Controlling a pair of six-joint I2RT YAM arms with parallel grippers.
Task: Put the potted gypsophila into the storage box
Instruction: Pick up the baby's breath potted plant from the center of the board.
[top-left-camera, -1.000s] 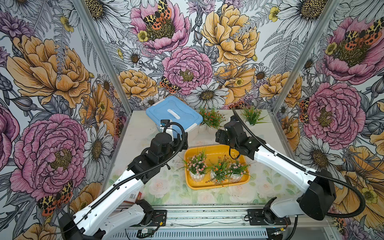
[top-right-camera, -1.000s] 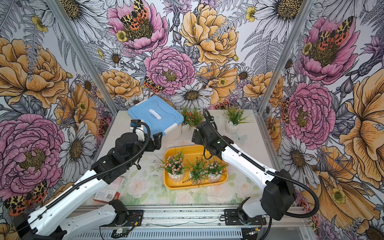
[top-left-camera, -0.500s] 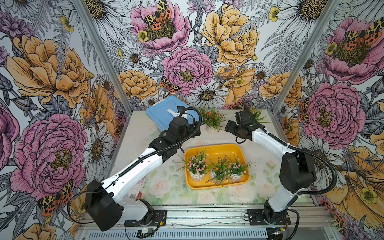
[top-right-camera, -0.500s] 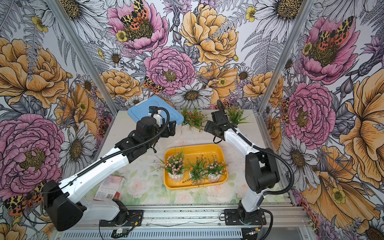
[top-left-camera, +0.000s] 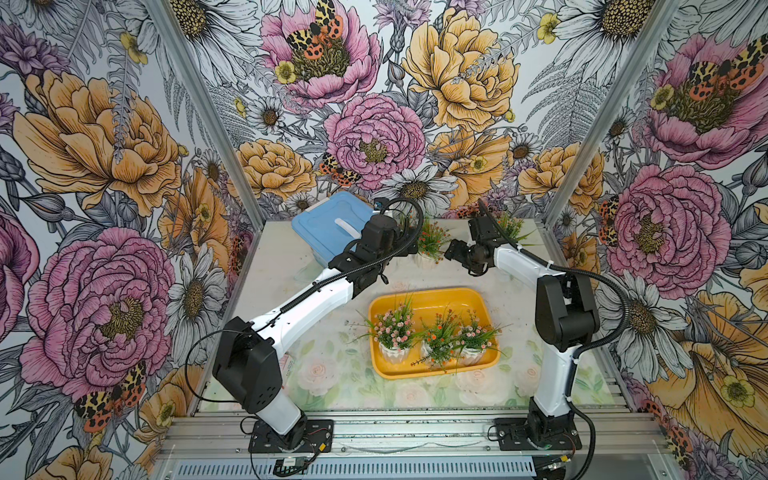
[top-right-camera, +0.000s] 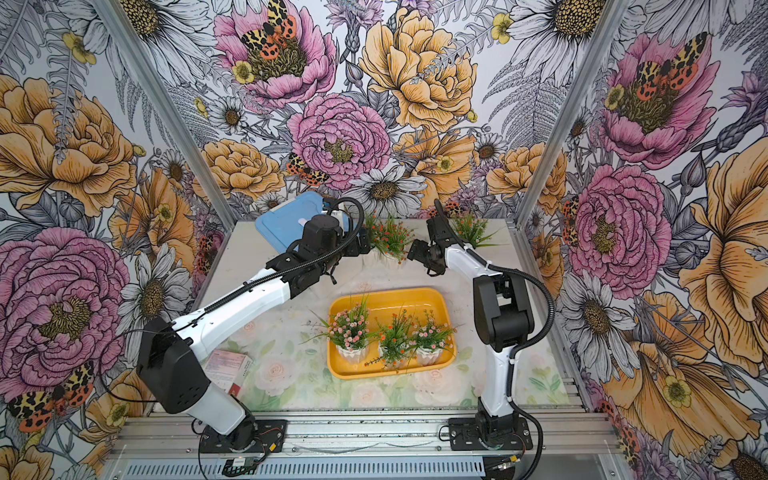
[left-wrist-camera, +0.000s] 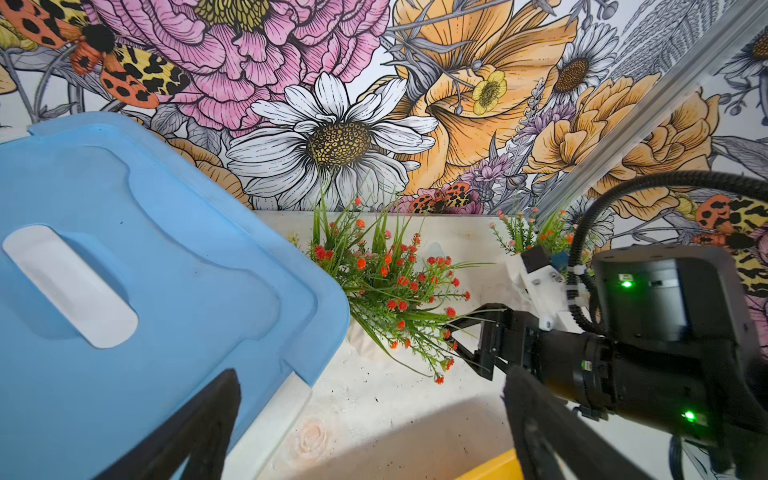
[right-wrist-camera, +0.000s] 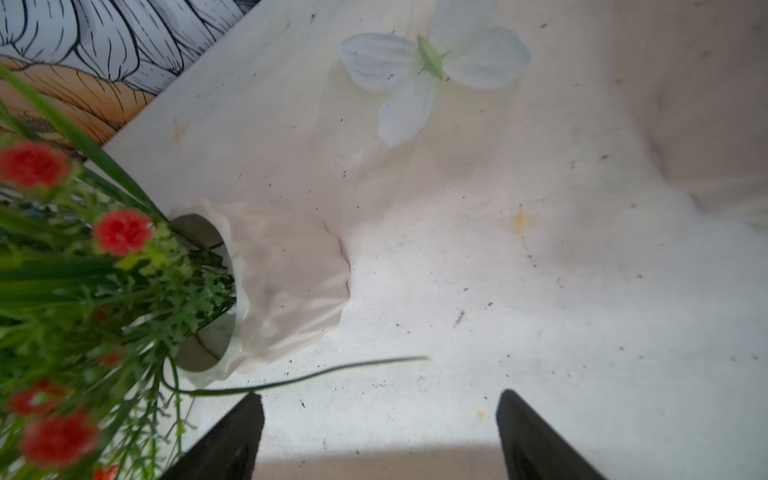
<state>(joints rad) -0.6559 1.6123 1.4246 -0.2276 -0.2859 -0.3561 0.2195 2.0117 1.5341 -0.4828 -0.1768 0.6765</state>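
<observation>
R gripper (right-wrist-camera: 379, 397) jaws spread, empty, near orange-flowered gypsophila pot (right-wrist-camera: 286, 282); L gripper (left-wrist-camera: 372, 374) likewise. Centre R jaws on pot body below foliage, then close; don't pinch stems.

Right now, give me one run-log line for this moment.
storage box: three potted gypsophila inside | orange-flowered pot: on table, ungrasped | left gripper: open | right gripper: open, by that pot

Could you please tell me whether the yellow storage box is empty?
Not empty: three potted gypsophila stand in the storage box, along its near side.
</observation>
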